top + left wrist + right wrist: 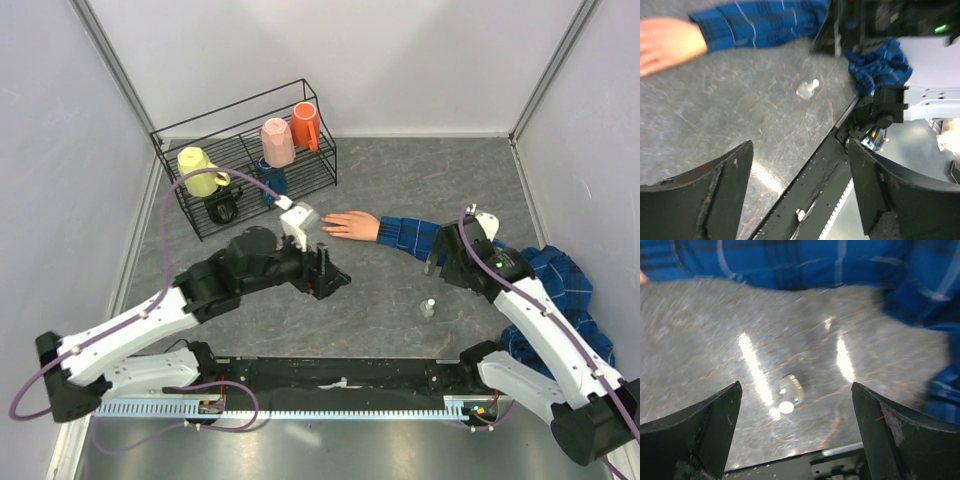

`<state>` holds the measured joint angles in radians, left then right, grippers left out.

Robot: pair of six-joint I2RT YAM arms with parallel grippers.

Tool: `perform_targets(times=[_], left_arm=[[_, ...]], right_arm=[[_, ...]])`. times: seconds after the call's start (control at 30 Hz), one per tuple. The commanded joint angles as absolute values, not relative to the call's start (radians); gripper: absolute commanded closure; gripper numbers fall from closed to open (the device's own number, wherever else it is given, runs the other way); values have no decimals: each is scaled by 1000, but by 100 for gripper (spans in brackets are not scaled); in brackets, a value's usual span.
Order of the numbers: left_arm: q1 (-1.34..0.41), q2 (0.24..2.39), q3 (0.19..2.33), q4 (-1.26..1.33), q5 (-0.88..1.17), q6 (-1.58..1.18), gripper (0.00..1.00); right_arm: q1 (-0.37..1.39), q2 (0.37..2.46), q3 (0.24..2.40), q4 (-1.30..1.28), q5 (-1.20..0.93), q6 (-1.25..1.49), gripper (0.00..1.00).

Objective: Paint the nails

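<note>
Nails (328, 224) tiny, seemingly unpainted, left gripper (799, 145), right gripper (796, 386) spread wide, empty

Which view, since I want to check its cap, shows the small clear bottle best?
The left wrist view: the bottle shows side-on, with its clear body and white cap distinct. The right wrist view shows it nearer but blurred, seen from above. The top external view shows it very small.

Nails (327, 222) too small to tell; fake hand (667, 42) blurred & cropped at L edge.
</note>
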<state>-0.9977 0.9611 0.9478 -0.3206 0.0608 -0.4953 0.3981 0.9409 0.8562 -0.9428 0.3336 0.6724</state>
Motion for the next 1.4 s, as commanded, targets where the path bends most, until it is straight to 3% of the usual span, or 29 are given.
perform_targets(times=[0.0, 0.23, 0.43, 0.6, 0.77, 0.93, 1.37], left_arm=[[-1101, 1135, 1000, -272, 3, -566, 21], [-1261, 1448, 1167, -250, -202, -606, 26], [-1348, 1724, 1391, -294, -326, -678, 39], [-1387, 1908, 1572, -331, -385, -692, 40], [-1401, 2020, 1702, -345, -419, -652, 41], [-1401, 2105, 1792, -377, -443, -608, 50], [-1401, 2218, 1867, -488, -554, -607, 44]], right_arm=[[397, 962, 1073, -1055, 593, 669, 2], [290, 1111, 1380, -1178, 670, 585, 2], [244, 1046, 1454, -1172, 699, 538, 2], [239, 963, 1509, -1178, 761, 574, 2], [239, 900, 1554, -1181, 766, 561, 2], [241, 874, 1580, -1187, 770, 537, 2], [239, 867, 1556, -1193, 715, 508, 2]])
